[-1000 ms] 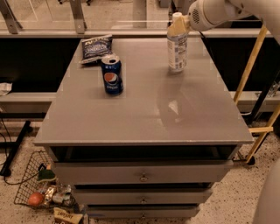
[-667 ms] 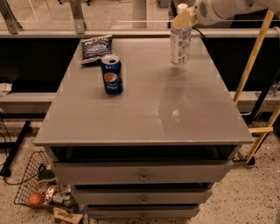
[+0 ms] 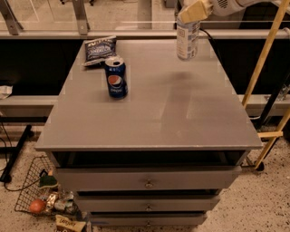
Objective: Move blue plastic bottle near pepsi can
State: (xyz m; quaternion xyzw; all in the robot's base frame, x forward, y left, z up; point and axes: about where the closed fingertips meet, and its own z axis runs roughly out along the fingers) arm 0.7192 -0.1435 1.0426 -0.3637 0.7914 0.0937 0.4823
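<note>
The gripper (image 3: 195,11) hangs at the 1 o'clock corner of the grey cabinet top (image 3: 149,113), reaching in from the upper right edge of the view. Its pale beige fingers (image 3: 194,12) are closed over the cap end of the blue plastic bottle (image 3: 187,40), so the cap itself is hidden. The bottle hangs upright beneath the gripper. Its base looks raised just off the surface, with a dark shadow on the top a little nearer the camera and apart from the base. The pepsi can (image 3: 116,78) stands upright at about 10 o'clock on the cabinet top, logo facing the camera, well apart from the bottle, which lies toward 2 o'clock from it. A dark blue snack bag (image 3: 99,50) lies flat near the can, toward 11 o'clock from it, close to the back left corner. Drawers (image 3: 147,179) stack below the top. A wire basket (image 3: 22,192) holding small items sits on the speckled floor at 7 o'clock, and a yellow pole (image 3: 265,54) leans at 3 o'clock.
</note>
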